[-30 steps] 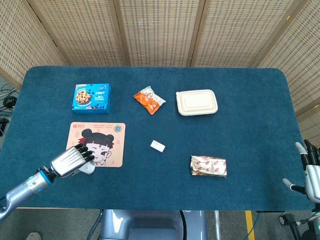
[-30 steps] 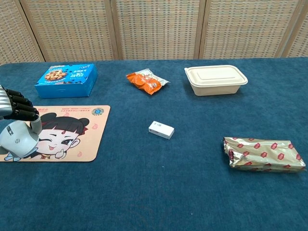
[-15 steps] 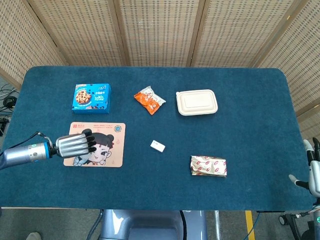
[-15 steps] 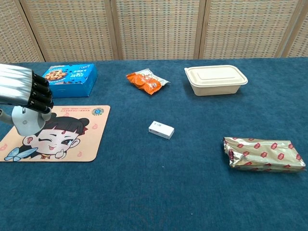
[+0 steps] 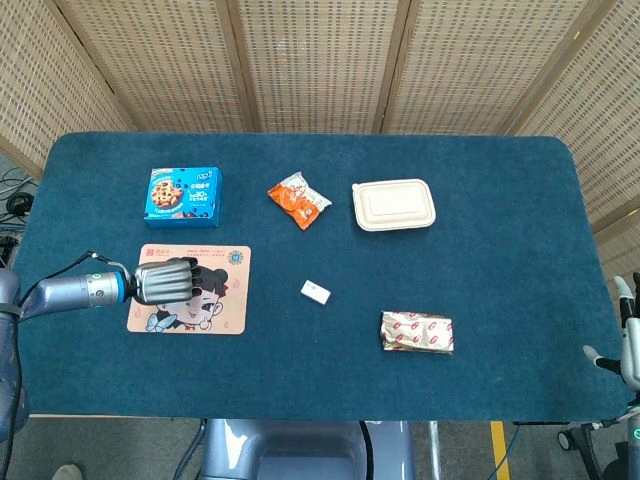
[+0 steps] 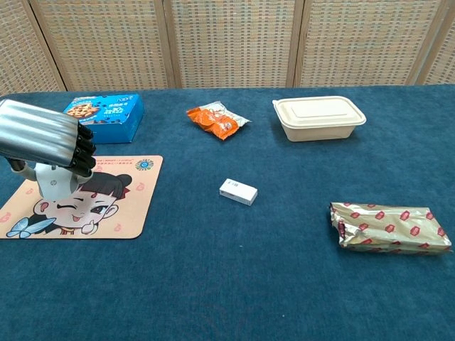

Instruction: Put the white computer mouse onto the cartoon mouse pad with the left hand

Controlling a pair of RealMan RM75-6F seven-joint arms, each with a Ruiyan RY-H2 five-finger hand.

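Left hand: the silver left hand [image 6: 44,141] is above the left part of the flat pink cartoon mouse pad [image 6: 114,206], its dark-tipped fingers [image 6: 79,151] curled down around the rounded white computer mouse [image 6: 52,181].
Mouse: held under the palm, over the pad's printed girl face; whether it touches the pad cannot be told. In the head view the hand [image 5: 165,281] hides it.
Right hand: only part of the right hand [image 5: 628,335] shows at the frame border, far right of the pad; its fingers and thumb are apart.
Blue cookie box [image 6: 99,117]: just behind the pad.
Orange snack packet [image 6: 217,119]: behind and right of the pad.
Small white box [image 6: 238,191]: right of the pad, near it.
Beige lidded food container [image 6: 318,117]: well right of the pad, towards the back.
Gold patterned foil packet [image 6: 389,227]: far right of the pad, towards the front.
Surface: blue cloth-covered table [image 5: 500,250].
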